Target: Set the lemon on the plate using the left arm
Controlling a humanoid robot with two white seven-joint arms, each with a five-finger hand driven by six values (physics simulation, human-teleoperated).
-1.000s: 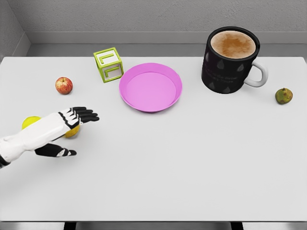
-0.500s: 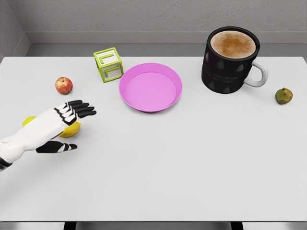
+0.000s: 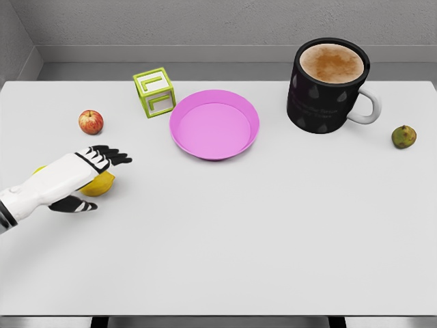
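Lemon (image 3: 99,184) on worktop (image 3: 273,225), left of plate (image 3: 214,124), partly beneath left hand (image 3: 85,174); fingers extended, thumb apart, nothing gripped. Probably light, firm, rollable: best enclosed across widest middle.

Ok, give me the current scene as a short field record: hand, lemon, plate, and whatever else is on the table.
left hand: over the lemon, fingers spread, not closed on it
lemon: on the table, left side, partly hidden under the hand
plate: pink, holds nothing, right of and beyond the lemon
apple: beyond the hand
letter block: left of the plate
mug: coffee-filled, right of the plate
green fruit: far right
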